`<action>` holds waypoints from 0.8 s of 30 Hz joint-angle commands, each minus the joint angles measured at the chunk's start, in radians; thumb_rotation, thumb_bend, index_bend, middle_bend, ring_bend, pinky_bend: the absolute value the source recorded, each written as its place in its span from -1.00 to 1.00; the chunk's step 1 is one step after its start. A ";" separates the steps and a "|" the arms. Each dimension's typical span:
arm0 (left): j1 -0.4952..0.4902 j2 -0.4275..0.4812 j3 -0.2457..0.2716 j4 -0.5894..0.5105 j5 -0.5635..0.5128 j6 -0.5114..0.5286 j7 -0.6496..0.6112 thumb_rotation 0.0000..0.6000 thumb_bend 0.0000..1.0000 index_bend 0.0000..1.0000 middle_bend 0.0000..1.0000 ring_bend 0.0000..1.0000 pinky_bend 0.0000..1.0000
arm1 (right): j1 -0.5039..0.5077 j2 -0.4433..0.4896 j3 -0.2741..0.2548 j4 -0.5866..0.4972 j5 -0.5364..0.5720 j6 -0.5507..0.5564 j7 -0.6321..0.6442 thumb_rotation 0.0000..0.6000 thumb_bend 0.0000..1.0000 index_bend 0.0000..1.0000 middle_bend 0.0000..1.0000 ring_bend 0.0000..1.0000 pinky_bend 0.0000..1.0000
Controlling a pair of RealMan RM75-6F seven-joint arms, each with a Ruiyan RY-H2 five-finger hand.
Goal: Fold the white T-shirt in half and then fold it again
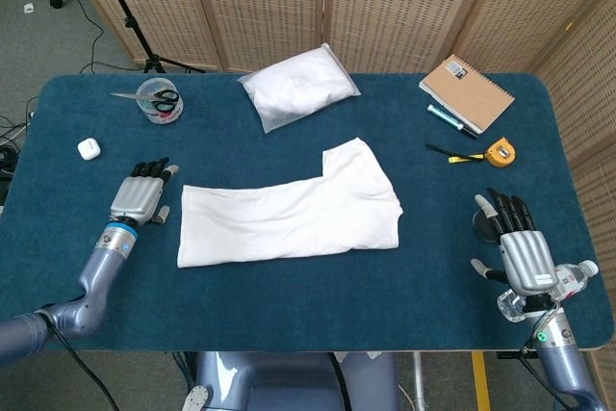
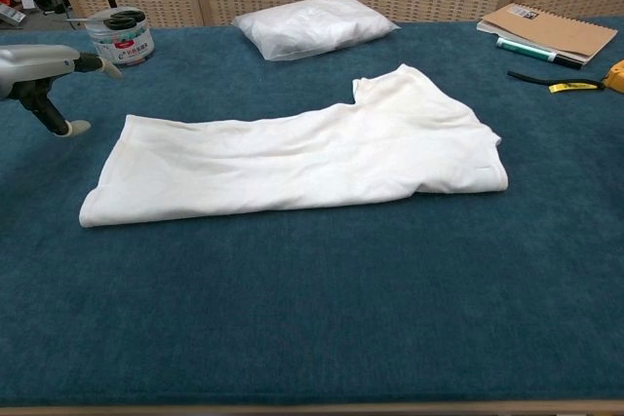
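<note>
The white T-shirt (image 1: 289,207) lies folded lengthwise across the middle of the blue table, one sleeve jutting toward the back; the chest view shows the T-shirt (image 2: 292,153) the same way. My left hand (image 1: 141,198) hovers open just left of the shirt's left edge, fingers stretched and apart, holding nothing; the left hand (image 2: 44,70) enters the chest view at the left border. My right hand (image 1: 522,245) is open near the table's front right corner, well away from the shirt, and is out of the chest view.
At the back lie a bagged white bundle (image 1: 296,87), a cup with scissors (image 1: 159,100), a small white case (image 1: 89,148), a notebook (image 1: 466,91), a pen (image 1: 450,118) and a yellow tape measure (image 1: 499,152). A water bottle (image 1: 568,278) lies beside my right hand.
</note>
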 commanded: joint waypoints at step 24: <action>-0.095 -0.207 -0.048 0.200 -0.231 -0.022 0.150 1.00 -0.13 -0.36 -1.00 -1.00 -1.00 | -0.016 -0.025 0.027 0.060 -0.051 -0.011 0.097 1.00 -1.00 -1.00 -1.00 -1.00 -1.00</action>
